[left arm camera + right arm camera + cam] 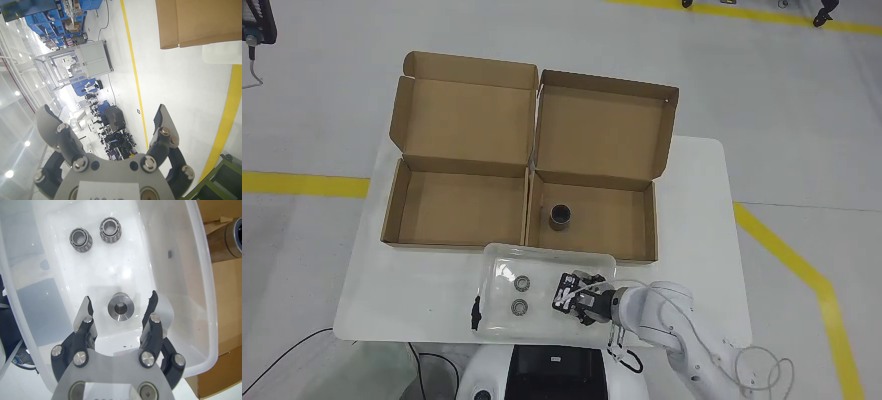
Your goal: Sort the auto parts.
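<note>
A clear plastic bin (542, 249) stands at the table's front edge. In it lie two ribbed roller bearings (81, 239) (110, 229) and a plain steel bushing (121, 308). My right gripper (121, 296) is down inside the bin, open, with one finger on each side of the bushing and not touching it. In the top view the right gripper (577, 295) sits at the bin's right half, with the bearings (523, 282) to its left. My left gripper (102, 108) is open and holds nothing, aimed out at the room.
Two open cardboard boxes stand behind the bin. The left box (457, 205) holds nothing. The right box (627, 222) holds a dark cylindrical part (562, 215), also seen past the bin wall (225, 241). A cardboard flap (198, 22) lies beyond the left gripper.
</note>
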